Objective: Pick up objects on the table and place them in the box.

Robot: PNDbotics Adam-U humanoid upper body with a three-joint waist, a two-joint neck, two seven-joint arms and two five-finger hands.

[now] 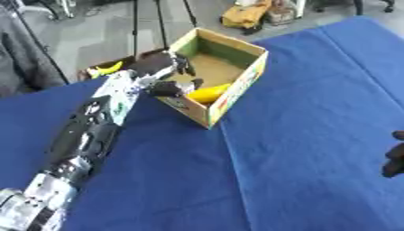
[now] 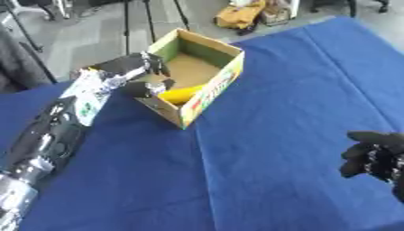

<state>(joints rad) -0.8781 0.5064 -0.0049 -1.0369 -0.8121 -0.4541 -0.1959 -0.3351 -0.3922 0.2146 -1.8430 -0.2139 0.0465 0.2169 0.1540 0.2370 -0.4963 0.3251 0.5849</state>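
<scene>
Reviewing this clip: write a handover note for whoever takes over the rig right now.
Left hand: over the box's near-left wall, fingers open near the yellow object, which sits inside the box against its near wall.
Right hand: idle at the right edge, fingers curled, holding nothing.
Done: yellow object is in the box, released.
Left: withdraw. Another yellow item shows beyond the table's far-left edge.

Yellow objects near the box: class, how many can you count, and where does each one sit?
2. One yellow object lies inside the box by its near wall, at the left hand. Another yellow object shows beyond the left arm, partly hidden.
</scene>
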